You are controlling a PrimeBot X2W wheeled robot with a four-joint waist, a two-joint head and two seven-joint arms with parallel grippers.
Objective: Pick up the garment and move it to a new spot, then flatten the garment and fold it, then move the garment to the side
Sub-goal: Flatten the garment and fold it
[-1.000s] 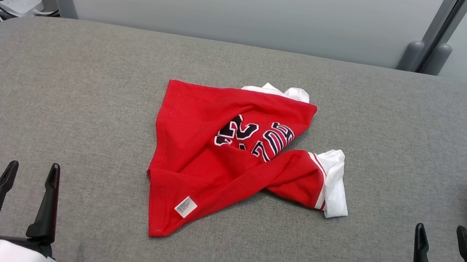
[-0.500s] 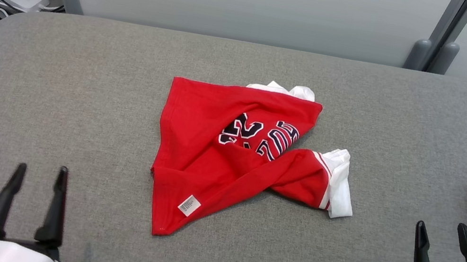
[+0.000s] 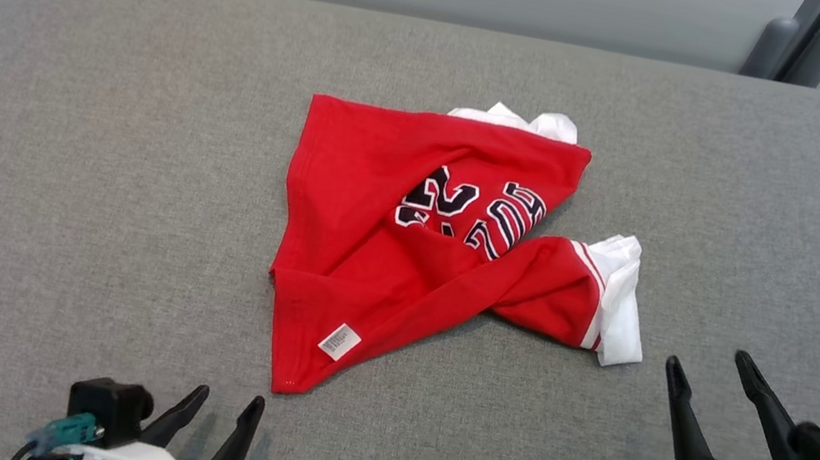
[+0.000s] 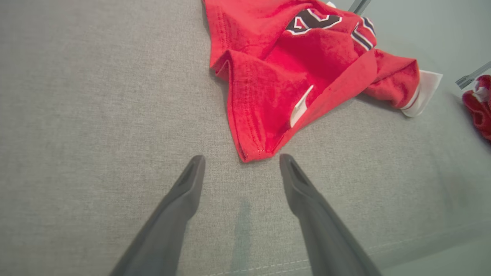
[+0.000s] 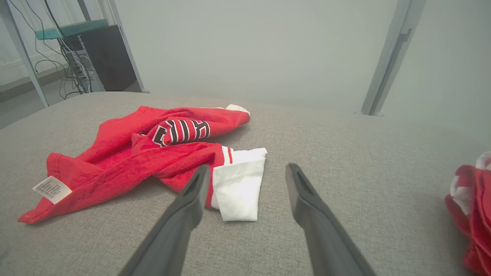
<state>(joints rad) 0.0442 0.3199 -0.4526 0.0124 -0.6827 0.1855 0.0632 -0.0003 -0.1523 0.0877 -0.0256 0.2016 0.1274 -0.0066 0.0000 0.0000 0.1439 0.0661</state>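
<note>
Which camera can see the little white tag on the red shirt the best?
The right wrist view: the tag looks biggest there, face-up on the red shirt, its lines of print showing. The head view shows it smaller but flat. The left wrist view catches it nearly edge-on, a thin white strip.

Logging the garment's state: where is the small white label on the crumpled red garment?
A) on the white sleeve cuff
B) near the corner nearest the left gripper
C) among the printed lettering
B: the white label sits on the red garment just above its pointed near corner, right ahead of the left gripper.
</note>
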